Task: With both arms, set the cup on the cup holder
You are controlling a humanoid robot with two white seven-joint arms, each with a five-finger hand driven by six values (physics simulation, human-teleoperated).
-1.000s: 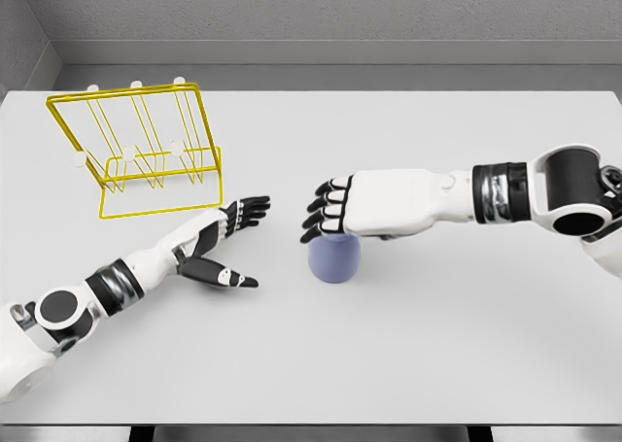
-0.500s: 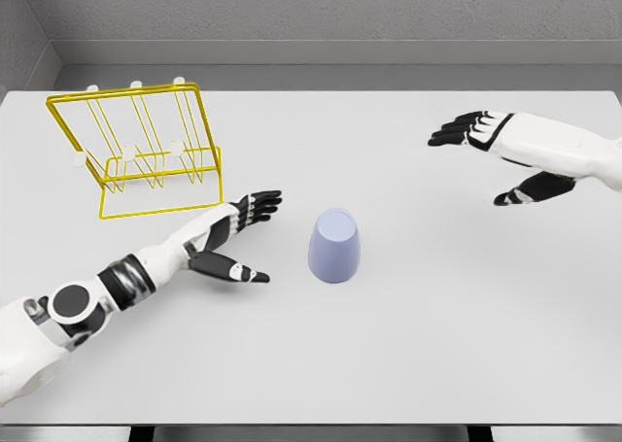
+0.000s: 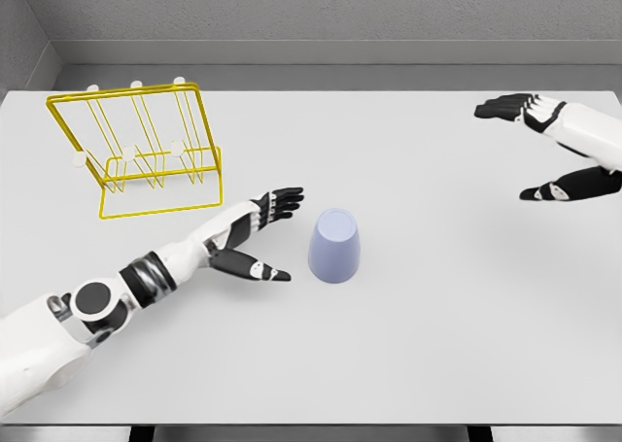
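A lavender cup (image 3: 334,247) stands upside down on the white table (image 3: 408,345), near the middle. The yellow wire cup holder (image 3: 146,151) with white-tipped pegs stands at the back left. My left hand (image 3: 275,236) lies just left of the cup, fingers spread, thumb low and pointing at the cup, not touching it. My right hand (image 3: 530,146) hovers far to the right near the table's edge, fingers spread, holding nothing.
A grey wall runs behind the table's far edge. The table's front edge crosses the bottom of the picture.
The right hand let go of the cup and drew back to the far right. The left hand has crept rightward, closer to the cup. The cup has not moved.
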